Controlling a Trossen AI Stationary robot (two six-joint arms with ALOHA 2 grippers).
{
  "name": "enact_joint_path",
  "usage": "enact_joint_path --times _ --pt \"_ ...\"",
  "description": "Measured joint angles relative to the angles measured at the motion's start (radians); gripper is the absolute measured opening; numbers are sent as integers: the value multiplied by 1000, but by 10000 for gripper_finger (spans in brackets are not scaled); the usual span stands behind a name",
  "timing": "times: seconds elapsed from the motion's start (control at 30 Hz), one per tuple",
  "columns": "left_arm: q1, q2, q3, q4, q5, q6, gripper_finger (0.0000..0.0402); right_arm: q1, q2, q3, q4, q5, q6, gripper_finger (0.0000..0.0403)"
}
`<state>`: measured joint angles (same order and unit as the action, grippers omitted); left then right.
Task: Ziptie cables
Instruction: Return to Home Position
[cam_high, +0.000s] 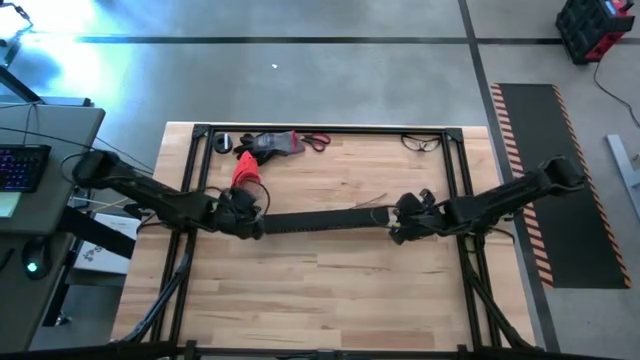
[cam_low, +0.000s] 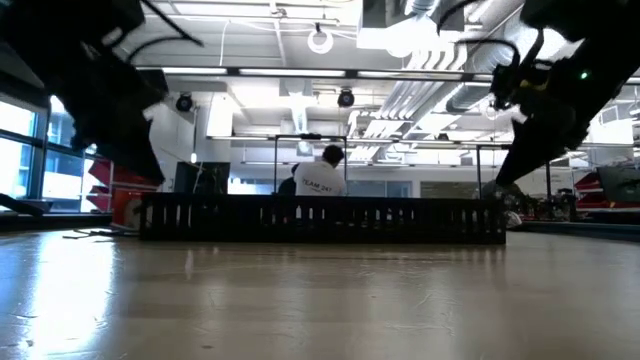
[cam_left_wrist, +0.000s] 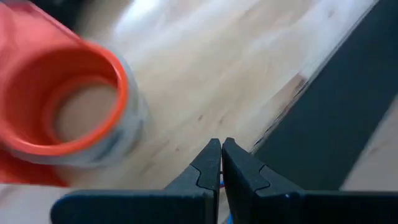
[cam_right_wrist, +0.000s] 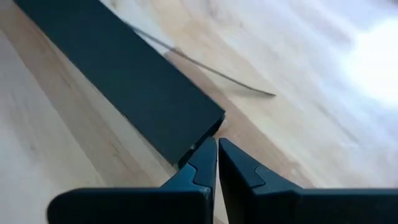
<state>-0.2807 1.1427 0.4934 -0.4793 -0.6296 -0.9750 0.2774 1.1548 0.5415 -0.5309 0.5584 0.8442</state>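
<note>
Wooden worktop (cam_high: 320, 300) carries the closed duct (cam_high: 325, 221) across its middle. At its left end, by a red cup (cam_left_wrist: 68, 106), hovers the left gripper (cam_left_wrist: 221, 144), fingers pressed together, empty. The cables (cam_right_wrist: 205, 70) look tucked inside, one strand poking out beside the right gripper (cam_right_wrist: 217, 143), likewise closed and empty. Only homing seems left.

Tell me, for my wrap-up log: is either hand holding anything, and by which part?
Nothing is held: the left hand and right hand are shut and empty, beside the black duct.
</note>
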Motion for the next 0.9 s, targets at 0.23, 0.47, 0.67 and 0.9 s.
enact_joint_path --times 0.23,0.47,0.67,0.9 --pt "-101 -179 39 -54 -84 9 0 126 -149 0 -2 55 -56 0" --pt "-242 -368 35 -47 -237 -28 0 258 -302 0 -8 207 -198 0" --pt "-238 -584 -50 -37 -258 42 0 224 -595 0 -20 128 -417 0" --pt "-158 -865 -254 128 -183 145 0 118 -983 -116 53 -104 -517 0"
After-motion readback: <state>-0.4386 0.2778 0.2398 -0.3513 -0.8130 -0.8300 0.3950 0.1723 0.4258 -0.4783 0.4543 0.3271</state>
